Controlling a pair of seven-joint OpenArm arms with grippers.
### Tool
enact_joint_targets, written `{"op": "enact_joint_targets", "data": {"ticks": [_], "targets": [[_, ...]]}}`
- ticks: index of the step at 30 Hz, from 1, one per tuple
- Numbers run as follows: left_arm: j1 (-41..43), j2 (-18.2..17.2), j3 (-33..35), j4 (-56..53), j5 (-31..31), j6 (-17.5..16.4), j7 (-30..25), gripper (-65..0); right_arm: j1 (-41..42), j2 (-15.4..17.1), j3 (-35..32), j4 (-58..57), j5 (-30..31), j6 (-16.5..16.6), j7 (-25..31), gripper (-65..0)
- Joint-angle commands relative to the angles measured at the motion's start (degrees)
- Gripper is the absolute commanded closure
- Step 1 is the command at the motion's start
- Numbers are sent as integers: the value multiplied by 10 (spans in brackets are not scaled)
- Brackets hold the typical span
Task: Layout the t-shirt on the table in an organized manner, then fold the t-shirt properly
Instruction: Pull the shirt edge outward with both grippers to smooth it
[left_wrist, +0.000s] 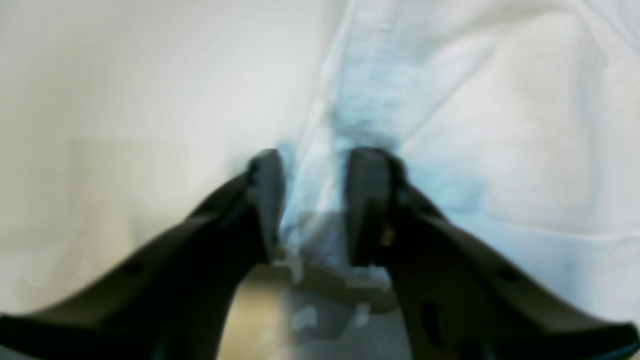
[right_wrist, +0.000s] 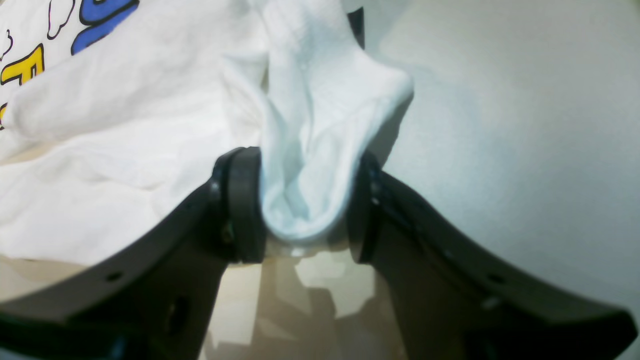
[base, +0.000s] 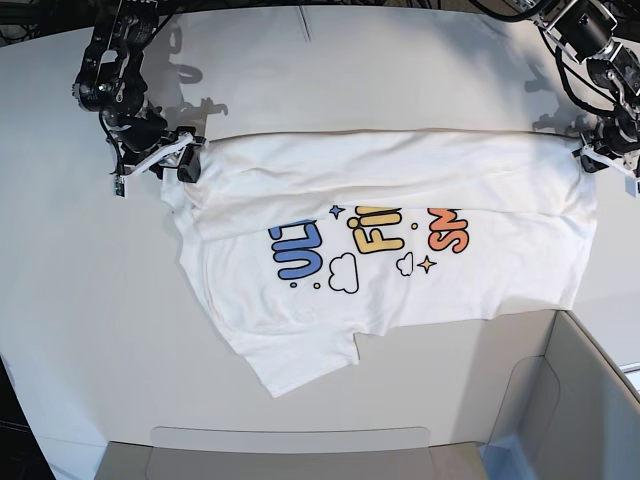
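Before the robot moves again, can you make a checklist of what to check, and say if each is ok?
1. Right tool has shirt cloth bunched between its fingers: ok.
2. Left tool has cloth between its fingers, gripped or not: ok.
3. The t-shirt lies flat: not ok, top edge folded over, wrinkled.
4. Print faces up: ok.
5. Shirt fully on the table: not ok, top edge held up.
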Motion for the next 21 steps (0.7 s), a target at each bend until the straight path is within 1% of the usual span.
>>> {"op": "enact_joint_targets", "data": {"ticks": [1,2,3,4,5,8,12,13,16,21], "targets": [[1,4,13,-4,17,-1,43,-116,2,4,-1,9,4,6,2,-244],[0,4,22,-4,17,-1,53,-81,2,4,-1,9,4,8,2,-228],[-1,4,32,-4,17,-1,62,-49,3,4,-1,9,4,15,2,-199],[-2,4,38,-4,17,-1,67,-36,4,4,-1,9,4,26,2,-167],[-1,4,43,-3,17,-1,71,-32,5,4,-1,9,4,33,2,-130],[1,4,42,-1,16,-1,73,-30,7,5,3,11,4,35,2,-7],[3,2,41,0,17,-1,84,-29,7,7,8,11,4,34,2,0],[10,2,41,0,17,-1,94,-29,7,12,20,15,4,32,2,0],[17,2,41,0,17,-1,108,-29,5,10,64,29,4,12,3,0],[43,4,46,2,17,-1,107,-12,-3,8,120,47,4,10,3,0]]}}
